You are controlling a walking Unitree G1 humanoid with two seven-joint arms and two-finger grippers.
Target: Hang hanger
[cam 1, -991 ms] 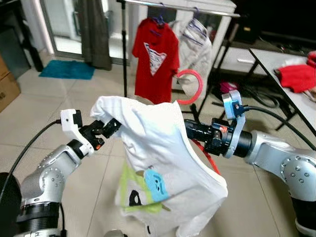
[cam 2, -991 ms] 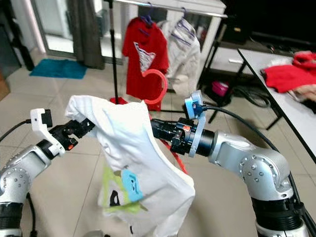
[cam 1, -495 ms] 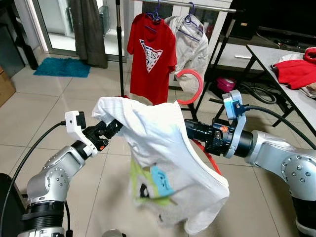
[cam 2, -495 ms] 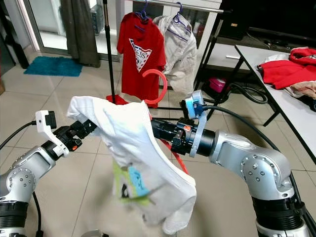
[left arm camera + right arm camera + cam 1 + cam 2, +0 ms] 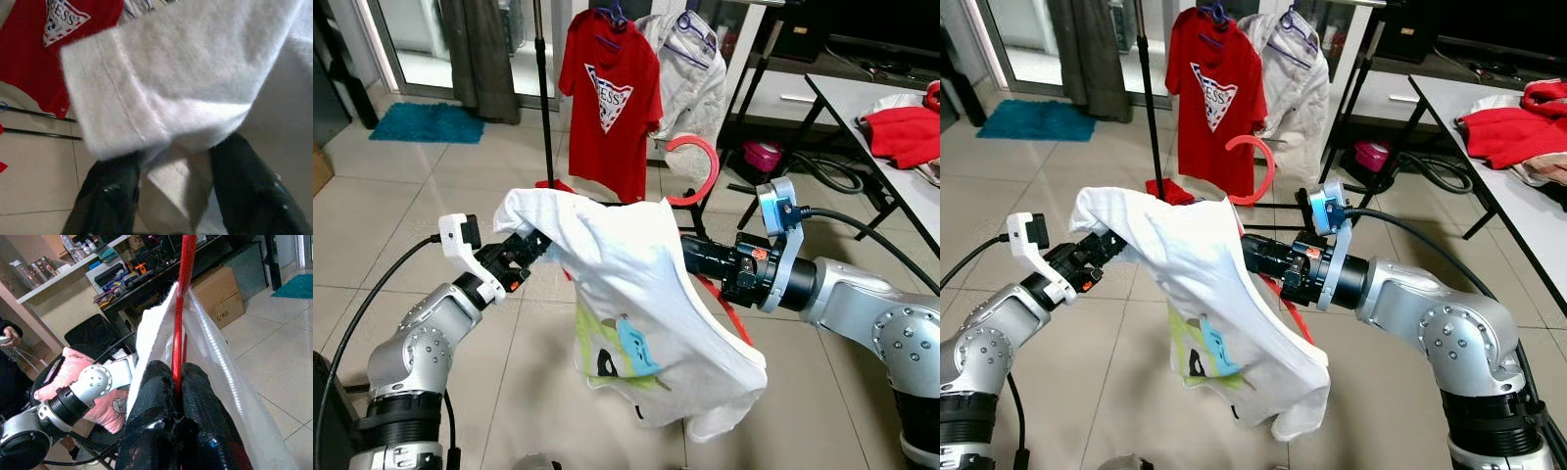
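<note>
The white shirt (image 5: 636, 294) hangs in mid-air between both arms, near the camera, its hem loose above the floor (image 5: 509, 333). It is only partly on the red hanger (image 5: 182, 308), whose hook (image 5: 690, 171) stands clear above the collar.

The left gripper (image 5: 524, 250), at near left, has its fingers (image 5: 110, 196) a little apart with a fold of the shirt's shoulder lying between them; whether they pinch it cannot be told. The right gripper (image 5: 177, 382), at near right, is clamped tight on the hanger's red bar inside the shirt.

Further off, the rail (image 5: 1332, 5) carries a red shirt (image 5: 612, 98) and a pale garment (image 5: 695, 83). The hook is well short of the rail.

Assessment: dressing the hanger is not yet done. Carrying it to the rail, setting the hook over the bar and letting go remain outstanding. A table (image 5: 862, 108) with red clothes (image 5: 906, 132) stands far right.
</note>
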